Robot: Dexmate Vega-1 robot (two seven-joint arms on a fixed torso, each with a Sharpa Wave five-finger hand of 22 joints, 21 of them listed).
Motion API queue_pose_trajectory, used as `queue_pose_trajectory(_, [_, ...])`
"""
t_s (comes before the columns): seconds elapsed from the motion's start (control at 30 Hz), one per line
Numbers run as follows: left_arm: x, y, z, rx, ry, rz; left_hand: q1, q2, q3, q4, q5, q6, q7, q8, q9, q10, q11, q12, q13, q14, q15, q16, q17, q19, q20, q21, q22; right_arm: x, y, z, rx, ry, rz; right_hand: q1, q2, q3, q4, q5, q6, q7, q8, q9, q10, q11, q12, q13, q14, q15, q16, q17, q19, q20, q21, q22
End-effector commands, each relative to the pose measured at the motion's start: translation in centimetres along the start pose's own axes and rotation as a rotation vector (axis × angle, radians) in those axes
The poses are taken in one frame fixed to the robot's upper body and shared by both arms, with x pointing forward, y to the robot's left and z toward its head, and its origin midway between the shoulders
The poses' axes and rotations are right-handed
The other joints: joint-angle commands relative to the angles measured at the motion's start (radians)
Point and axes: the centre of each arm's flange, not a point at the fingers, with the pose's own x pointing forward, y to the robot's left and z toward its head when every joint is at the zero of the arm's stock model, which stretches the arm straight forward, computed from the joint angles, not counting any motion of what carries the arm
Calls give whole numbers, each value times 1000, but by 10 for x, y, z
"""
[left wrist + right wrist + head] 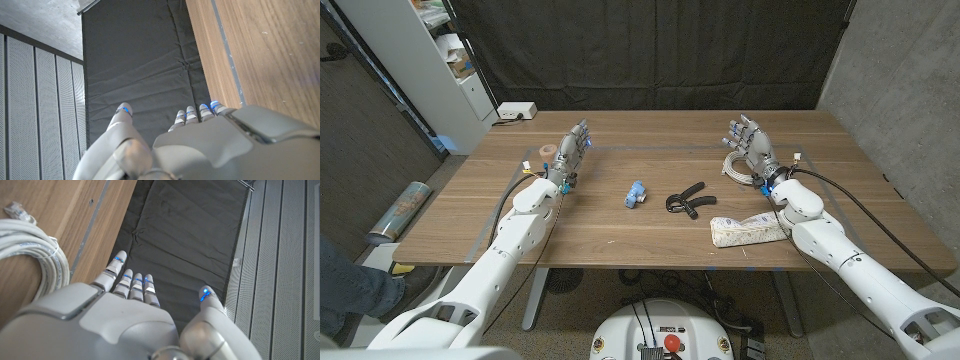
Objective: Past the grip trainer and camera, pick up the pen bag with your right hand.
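- a wooden surface (650,135) stands before a black curtain (650,50), with grey wall panels to either side and a white shelf unit (410,60) at the back on the robot's left.
- the pen bag (748,229), white with a pale print, lies near the front edge on the robot's right side, just beside the right forearm and nearer the robot than the right hand (748,143).
- the right hand is raised over the surface well beyond the bag, its fingers (740,128) spread apart and holding nothing; they point toward the curtain, away from the bag.
- a coiled white cable (732,166) lies by the right hand, close to its palm side; the right wrist view shows the same coil (30,250) on the wood.
- the black grip trainer (685,199) lies near the middle, between the bag and a small blue-and-white camera (636,193).
- the left hand (572,152) is up on the robot's left side, its fingers apart and gripping nothing.
- a roll of tape (548,153) sits just beside the left hand, and a white box (516,111) rests at the far left corner.
- a rolled item (402,208) lies on the floor to the left, and a person's leg and shoe show at the lower left edge.
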Motion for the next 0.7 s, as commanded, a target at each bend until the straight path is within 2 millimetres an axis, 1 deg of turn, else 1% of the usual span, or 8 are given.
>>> queue_pose_trajectory(0.03, [0,-10,4,-28,-20,-29,5,12,9,1,-2,-3,3,4,4,-5,1,4,-1,-12,0,5,6,-21,9,-3,2,-10,-3,10,-2,-31,24,11,-5,3,-4,6,3,-7,5,1,11,2,6,4,4,1,5,-1,7,-1,-4,4])
queue_pose_trajectory(0.1, [1,-11,5,-42,-29,-37,5,13,9,0,-3,-3,4,4,4,-4,0,4,-1,-12,0,5,6,-21,9,-3,2,-12,-3,11,-9,-31,24,12,-5,3,-4,6,3,-7,5,1,10,3,6,4,2,1,4,-1,5,-1,-5,4])
queue_pose_trajectory(0.23, [2,-14,8,-11,-27,-37,6,14,9,0,-3,-2,3,4,4,-4,0,4,-1,-12,0,5,6,-21,11,-3,3,-18,-6,13,-14,-34,26,12,-5,2,-4,7,4,-5,5,1,9,4,6,4,-2,4,2,-2,-2,2,-11,4])
queue_pose_trajectory(0.43, [3,-17,6,-12,-20,-39,7,15,10,-1,-4,-2,3,4,4,-4,-1,4,-1,-12,-1,5,6,-21,12,-3,3,-27,-8,12,22,-52,22,12,-5,0,-5,7,4,-6,5,1,11,3,7,4,-6,7,1,-4,-7,4,-16,4])
queue_pose_trajectory(0.47, [4,-18,6,-6,-18,-38,7,15,10,-1,-4,-2,3,4,4,-4,-1,4,-1,-12,-1,5,6,-21,12,-3,3,-28,-8,12,16,-55,23,12,-5,-1,-5,8,4,-7,5,1,12,3,7,4,-6,7,1,-4,-13,6,-21,4])
queue_pose_trajectory(0.7, [6,-22,6,-8,-12,-43,8,17,10,-2,-6,-2,3,4,4,-4,-1,4,-2,-13,-1,5,6,-22,12,-4,3,-36,-12,12,7,-50,24,12,-5,-2,-5,9,7,-9,6,1,12,1,7,4,-12,5,-1,-6,-15,4,-26,4])
